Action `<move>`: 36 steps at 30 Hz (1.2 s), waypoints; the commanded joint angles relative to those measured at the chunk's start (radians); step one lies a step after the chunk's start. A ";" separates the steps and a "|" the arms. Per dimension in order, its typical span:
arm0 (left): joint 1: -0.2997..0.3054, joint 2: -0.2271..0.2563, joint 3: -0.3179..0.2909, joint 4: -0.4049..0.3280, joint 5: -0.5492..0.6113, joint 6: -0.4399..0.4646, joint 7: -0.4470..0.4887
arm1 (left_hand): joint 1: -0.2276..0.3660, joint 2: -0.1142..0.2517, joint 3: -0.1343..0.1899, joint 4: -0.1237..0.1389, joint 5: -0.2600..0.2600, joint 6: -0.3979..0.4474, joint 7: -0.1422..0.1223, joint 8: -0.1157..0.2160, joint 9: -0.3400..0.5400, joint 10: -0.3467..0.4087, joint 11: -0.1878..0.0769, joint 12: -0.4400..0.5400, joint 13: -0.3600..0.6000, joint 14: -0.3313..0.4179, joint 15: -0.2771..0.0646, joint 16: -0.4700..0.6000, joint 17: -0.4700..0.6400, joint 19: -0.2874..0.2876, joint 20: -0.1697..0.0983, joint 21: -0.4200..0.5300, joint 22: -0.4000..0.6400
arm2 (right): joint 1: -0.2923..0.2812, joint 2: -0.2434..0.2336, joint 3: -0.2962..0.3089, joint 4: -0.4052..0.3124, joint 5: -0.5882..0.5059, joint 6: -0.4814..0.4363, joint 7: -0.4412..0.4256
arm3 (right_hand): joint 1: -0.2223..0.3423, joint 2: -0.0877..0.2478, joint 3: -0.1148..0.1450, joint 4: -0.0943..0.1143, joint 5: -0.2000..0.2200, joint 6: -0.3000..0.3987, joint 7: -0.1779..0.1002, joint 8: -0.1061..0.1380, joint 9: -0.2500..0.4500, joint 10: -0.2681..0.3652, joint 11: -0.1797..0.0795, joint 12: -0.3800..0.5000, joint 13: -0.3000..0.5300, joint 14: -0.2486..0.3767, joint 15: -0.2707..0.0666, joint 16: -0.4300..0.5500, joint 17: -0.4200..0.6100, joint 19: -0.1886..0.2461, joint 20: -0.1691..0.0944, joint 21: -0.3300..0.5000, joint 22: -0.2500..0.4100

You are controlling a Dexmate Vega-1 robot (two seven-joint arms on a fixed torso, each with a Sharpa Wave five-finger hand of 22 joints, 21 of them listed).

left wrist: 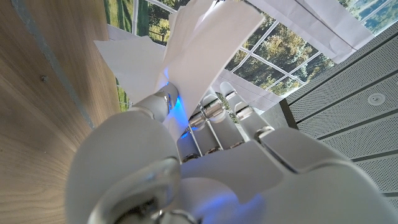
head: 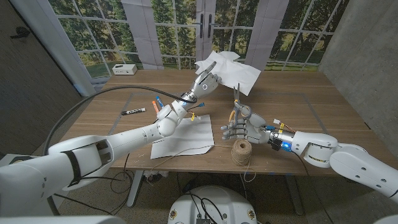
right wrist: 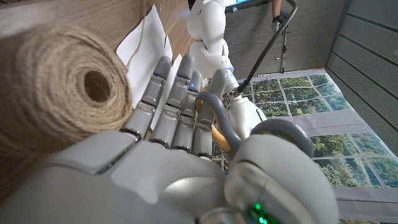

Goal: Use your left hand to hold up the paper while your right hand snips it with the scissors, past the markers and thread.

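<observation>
My left hand is raised over the far middle of the table and grips a crumpled white paper, which fans out above it. In the left wrist view the paper sticks out from between the fingers of that hand. My right hand holds grey-handled scissors upright, blades pointing up, their tip at the paper's lower edge. The scissors' handle loops around the fingers of that hand. A twine spool stands just in front of the right hand.
Flat white sheets lie under my left forearm. A black marker and other markers lie left of centre. A white box sits at the far left edge. The twine spool is close beside my right hand.
</observation>
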 commanded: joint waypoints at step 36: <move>0.012 0.024 -0.002 -0.035 -0.007 0.027 -0.004 | 0.034 0.045 0.004 -0.011 0.001 0.087 -0.035 0.023 0.109 0.035 -0.020 0.102 0.003 0.019 -0.031 -0.003 0.000 0.005 -0.065 -0.002 -0.001 | -0.007 -0.022 -0.008 -0.020 -0.009 -0.009 -0.006 | -0.005 0.009 -0.004 -0.008 -0.006 -0.039 0.034 -0.005 0.000 0.055 0.027 0.002 0.005 -0.042 -0.039 -0.006 0.001 0.011 0.008 -0.018 0.003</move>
